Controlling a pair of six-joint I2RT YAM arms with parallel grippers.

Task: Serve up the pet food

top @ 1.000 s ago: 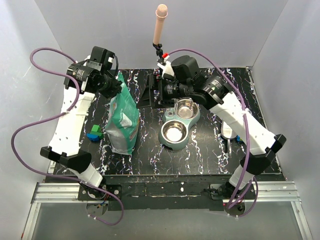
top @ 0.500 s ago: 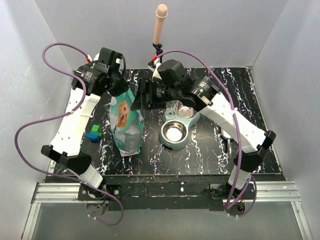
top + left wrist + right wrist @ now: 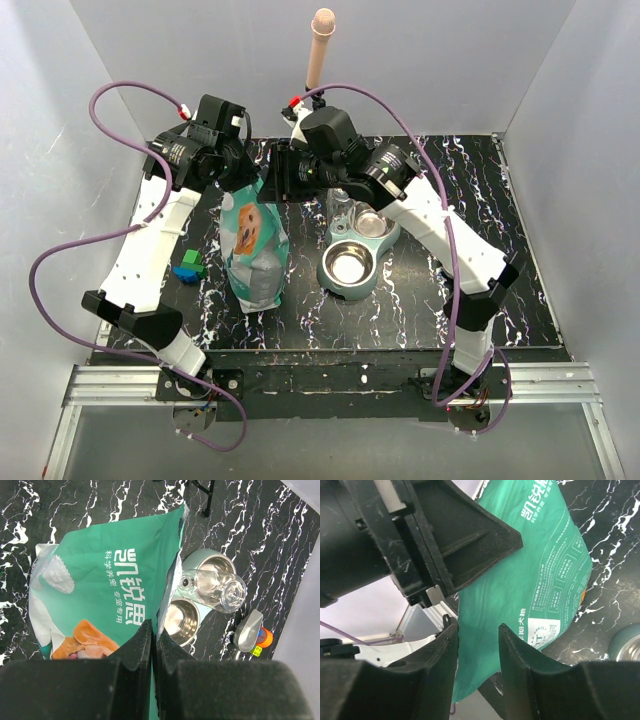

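left pincer clamped on bag top edge, keeps it upright on bench | right pincer part-open astride other lip, probably to spread the mouth | pet food hidden inside bag, left of empty bowl

Lab test cell: grey-walled booth, aluminium rails.
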